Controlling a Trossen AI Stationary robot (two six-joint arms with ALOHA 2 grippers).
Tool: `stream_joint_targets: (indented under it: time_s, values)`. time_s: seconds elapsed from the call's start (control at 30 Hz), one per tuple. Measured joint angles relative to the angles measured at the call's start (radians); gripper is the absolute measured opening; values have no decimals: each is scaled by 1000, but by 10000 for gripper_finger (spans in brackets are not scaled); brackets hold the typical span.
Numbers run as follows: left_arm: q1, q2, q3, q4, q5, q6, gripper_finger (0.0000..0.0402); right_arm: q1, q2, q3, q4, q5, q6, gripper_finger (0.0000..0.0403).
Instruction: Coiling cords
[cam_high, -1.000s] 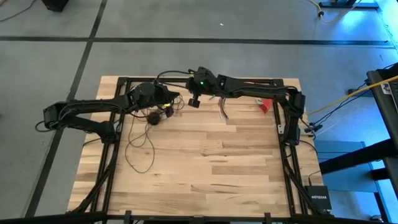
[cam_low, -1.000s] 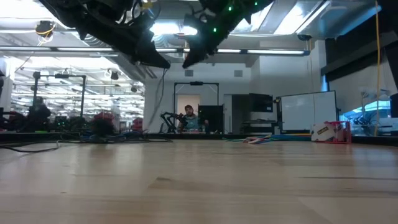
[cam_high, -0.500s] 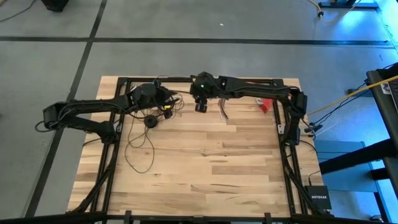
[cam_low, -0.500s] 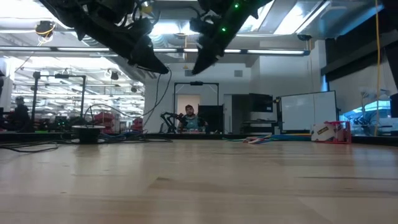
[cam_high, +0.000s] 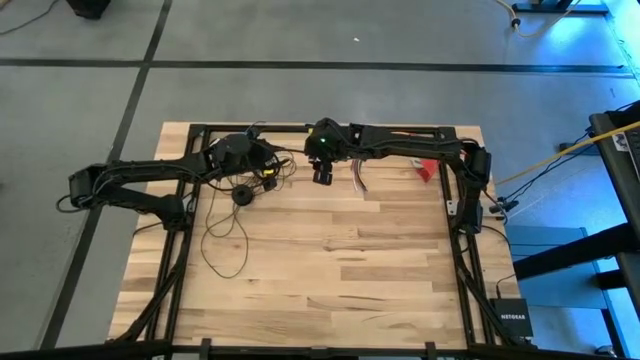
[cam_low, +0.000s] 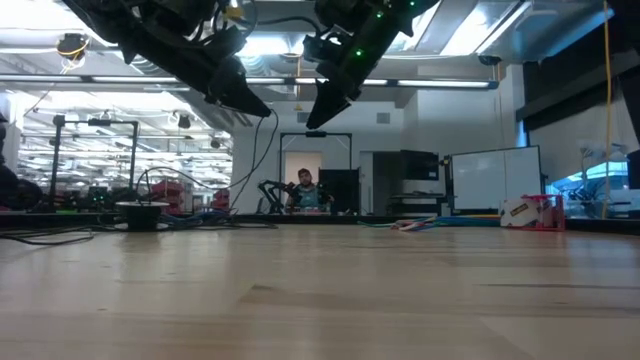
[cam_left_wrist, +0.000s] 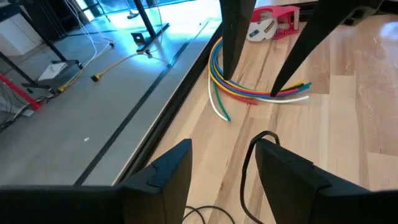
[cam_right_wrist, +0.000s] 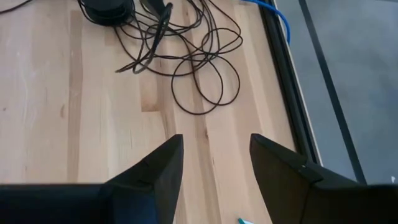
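The cords (cam_high: 226, 236) lie in slack loops on the wooden table; in the right wrist view the loops (cam_right_wrist: 198, 70) spread beside the black round puck (cam_right_wrist: 109, 7), which rests flat on the table (cam_high: 242, 194). My left gripper (cam_left_wrist: 224, 149) hovers open above the far left part of the table (cam_high: 278, 163). My right gripper (cam_right_wrist: 216, 143) is open too, tipped downward above the table a little to the right (cam_high: 322, 176), with nothing between its fingers. My left gripper touches the cord with one open finger only: a strand (cam_left_wrist: 263, 135) is hooked over that finger's tip, not pinched. From there the strand (cam_low: 255, 160) hangs slack down to the table.
A short bundle of multicoloured wires (cam_left_wrist: 249, 93) lies on the table just right of the grippers (cam_high: 357, 178). A red tape dispenser (cam_high: 427, 170) stands farther right. The black frame rail (cam_right_wrist: 283, 68) runs along the far edge. A person sits in the room beyond (cam_low: 303, 190).
Both grippers have opened. My right gripper has tipped its fingers downward. The cord has dropped from them and fallen slack, and the puck, hard to make out a second ago, now rests on the table.
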Motion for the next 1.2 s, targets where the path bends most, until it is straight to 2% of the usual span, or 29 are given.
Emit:
stream_joint_targets:
  time_s: [0.3, 0.53, 0.7, 0.87, 1.03, 1.1, 1.2]
  values:
    - [0, 0, 0, 1, 0, -2, 171, 0, 0, 0, 1, 0, 0, 189]
    - [0, 0, 0, -3, 0, -86, 171, -1, 0, 0, 32, -1, -1, 189]
    - [1, 0, 1, -16, 9, -96, 195, 0, 4, 0, 123, -19, 1, 189]
    - [8, -4, 73, -202, 11, -106, 240, 0, 8, 0, 191, -35, 24, 189]
    - [6, -58, 161, -508, 12, -136, 262, 0, 8, 0, 186, -36, 31, 189]
    - [-1, -106, 166, -613, 12, -186, 261, 7, 17, 0, 184, -71, 46, 189]
    - [-15, -186, 128, -699, 6, -265, 257, 14, 47, 0, 194, -190, 47, 189]
